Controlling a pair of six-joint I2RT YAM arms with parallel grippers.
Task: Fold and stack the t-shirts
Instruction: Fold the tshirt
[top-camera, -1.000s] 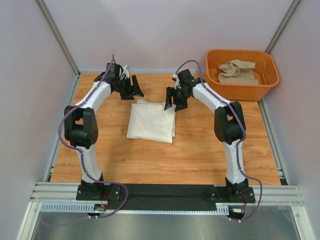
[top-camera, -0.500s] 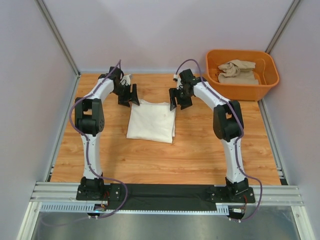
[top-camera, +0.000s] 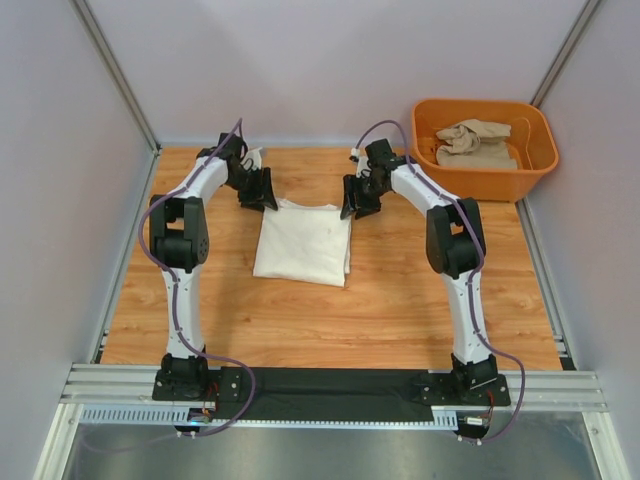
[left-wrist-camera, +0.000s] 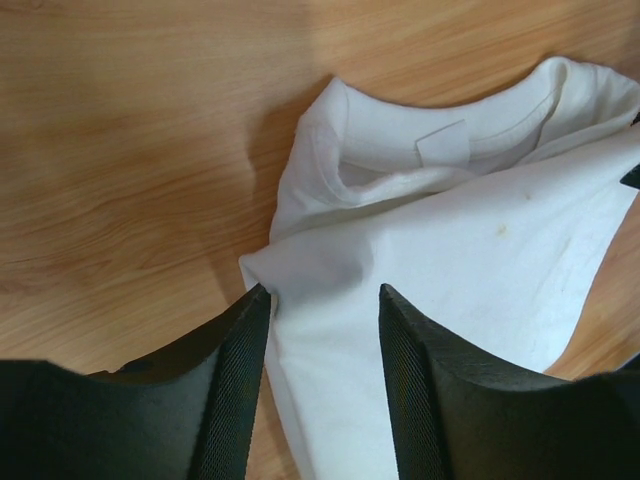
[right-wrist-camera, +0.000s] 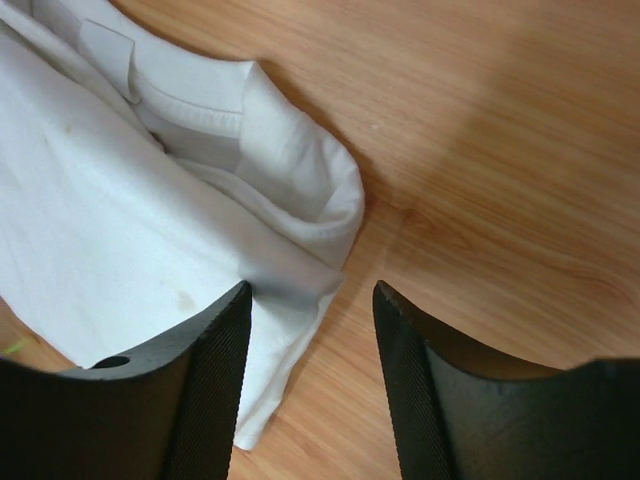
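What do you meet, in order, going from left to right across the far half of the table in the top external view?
In order: left gripper → cream-white t-shirt → right gripper → orange plastic tub.

No text, brand, number or sign can be read in any of the views. The only label in sight is the small neck tag (left-wrist-camera: 443, 143) sewn inside the collar of the cream-white t-shirt (top-camera: 300, 240), at the shirt's far edge. In both wrist views it appears as a plain white patch, with no print that can be made out.
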